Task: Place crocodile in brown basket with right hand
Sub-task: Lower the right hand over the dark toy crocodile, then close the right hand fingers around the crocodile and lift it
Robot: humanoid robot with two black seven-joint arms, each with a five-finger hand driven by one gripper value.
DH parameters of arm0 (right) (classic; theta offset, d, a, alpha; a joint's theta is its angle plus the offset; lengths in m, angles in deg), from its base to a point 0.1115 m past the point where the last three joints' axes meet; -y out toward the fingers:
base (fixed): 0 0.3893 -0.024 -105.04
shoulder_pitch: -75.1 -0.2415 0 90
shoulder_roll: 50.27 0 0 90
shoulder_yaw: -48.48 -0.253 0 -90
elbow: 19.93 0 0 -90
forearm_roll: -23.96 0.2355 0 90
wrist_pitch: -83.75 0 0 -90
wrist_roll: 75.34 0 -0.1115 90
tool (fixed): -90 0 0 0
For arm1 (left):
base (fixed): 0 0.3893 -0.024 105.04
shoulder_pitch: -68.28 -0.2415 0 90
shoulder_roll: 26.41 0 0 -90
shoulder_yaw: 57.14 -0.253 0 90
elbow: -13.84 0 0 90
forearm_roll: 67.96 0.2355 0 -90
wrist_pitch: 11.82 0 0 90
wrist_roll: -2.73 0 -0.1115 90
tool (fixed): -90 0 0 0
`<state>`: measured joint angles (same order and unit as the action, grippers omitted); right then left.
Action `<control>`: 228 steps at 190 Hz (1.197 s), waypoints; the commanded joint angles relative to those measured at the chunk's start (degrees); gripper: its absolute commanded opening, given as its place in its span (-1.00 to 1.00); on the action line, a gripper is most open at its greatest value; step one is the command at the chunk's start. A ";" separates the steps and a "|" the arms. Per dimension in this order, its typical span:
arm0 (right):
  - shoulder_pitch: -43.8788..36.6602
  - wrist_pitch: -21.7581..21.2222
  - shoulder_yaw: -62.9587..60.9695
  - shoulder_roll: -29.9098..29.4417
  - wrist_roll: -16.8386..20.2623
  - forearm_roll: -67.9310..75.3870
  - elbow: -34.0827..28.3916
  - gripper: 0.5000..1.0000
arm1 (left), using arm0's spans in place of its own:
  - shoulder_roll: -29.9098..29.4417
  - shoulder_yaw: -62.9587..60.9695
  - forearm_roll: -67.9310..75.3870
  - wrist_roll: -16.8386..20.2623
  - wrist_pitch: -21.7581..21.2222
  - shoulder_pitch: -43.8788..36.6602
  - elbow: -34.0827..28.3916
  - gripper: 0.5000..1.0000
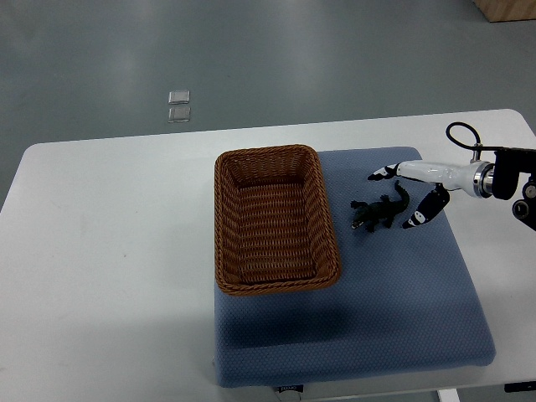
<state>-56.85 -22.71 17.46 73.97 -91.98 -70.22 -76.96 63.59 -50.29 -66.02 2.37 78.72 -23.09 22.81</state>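
Lab, white table point(109, 243), bare grey floor point(251, 59)

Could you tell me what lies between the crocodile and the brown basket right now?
Only bare blue mat: in the top view, nothing sits between the crocodile and the brown basket.

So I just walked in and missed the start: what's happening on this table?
The robot's right hand reaches in from the right, fingers spread around the tail end of a toy crocodile lying on a blue mat. It isn't lifted yet. The brown basket just left of it is empty.
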 commanded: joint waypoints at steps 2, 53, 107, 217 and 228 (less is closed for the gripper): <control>0.21 1.96 0.79 -0.32 0.03 -0.21 -0.01 0.70 | 0.00 0.00 -0.01 0.00 -0.02 -0.03 0.00 1.00; 0.38 3.80 1.84 -0.67 0.03 -0.21 0.07 0.66 | 0.00 0.00 -0.01 0.00 -0.02 -0.03 0.00 1.00; 0.30 5.21 3.42 -0.84 0.03 -0.39 0.07 0.56 | 0.00 0.00 -0.01 0.00 -0.02 -0.03 0.00 1.00; 0.38 9.43 5.44 -1.72 0.03 -1.88 -0.01 0.29 | 0.00 0.00 -0.01 0.00 -0.02 0.05 0.00 1.00; 0.30 9.43 5.44 -1.72 -0.06 -1.88 -0.01 0.29 | 0.00 0.00 -0.01 0.00 -0.02 -0.03 0.00 1.00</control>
<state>-56.51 -13.32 22.90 72.27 -91.95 -72.10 -76.97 63.59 -50.29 -66.03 2.37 78.70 -23.11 22.81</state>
